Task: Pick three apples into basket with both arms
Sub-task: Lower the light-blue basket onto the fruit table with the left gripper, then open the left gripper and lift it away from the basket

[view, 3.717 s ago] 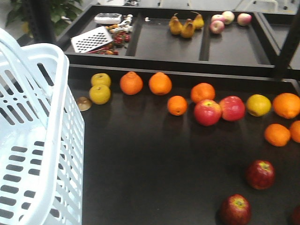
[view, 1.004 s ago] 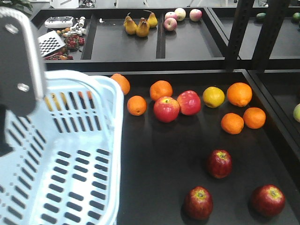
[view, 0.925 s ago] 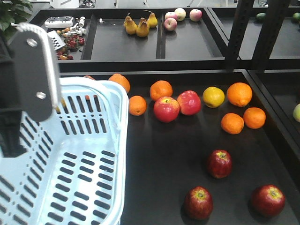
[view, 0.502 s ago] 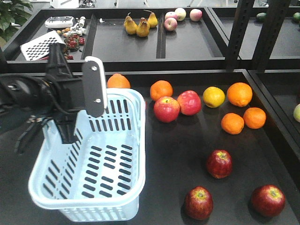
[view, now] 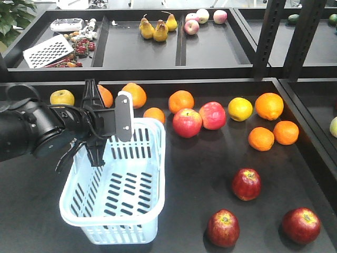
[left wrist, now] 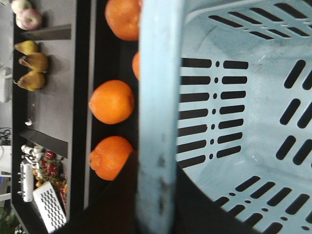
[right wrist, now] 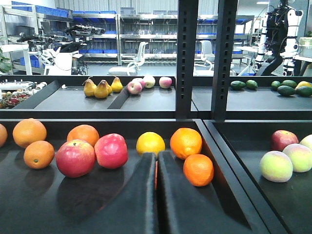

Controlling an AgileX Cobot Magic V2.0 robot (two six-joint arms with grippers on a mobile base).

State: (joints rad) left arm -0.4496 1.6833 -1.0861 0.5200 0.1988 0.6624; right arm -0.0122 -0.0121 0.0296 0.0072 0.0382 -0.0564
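Basket: pale blue plastic basket with slotted sides (view: 118,184) — on the front left part of the black table (view: 189,168).
Left pincer (view: 109,141): pinching the basket's rim at its far end.
Right pincer (right wrist: 157,185): fingers pressed together, low over the table.
Apples: three dark red round apples (view: 246,184) (view: 222,227) (view: 301,224) — near the front right corner, well apart from the basket.

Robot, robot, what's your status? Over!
Left pincer shut on basket rim. Right pincer shut, empty. Three apples outside basket, nothing blocking.
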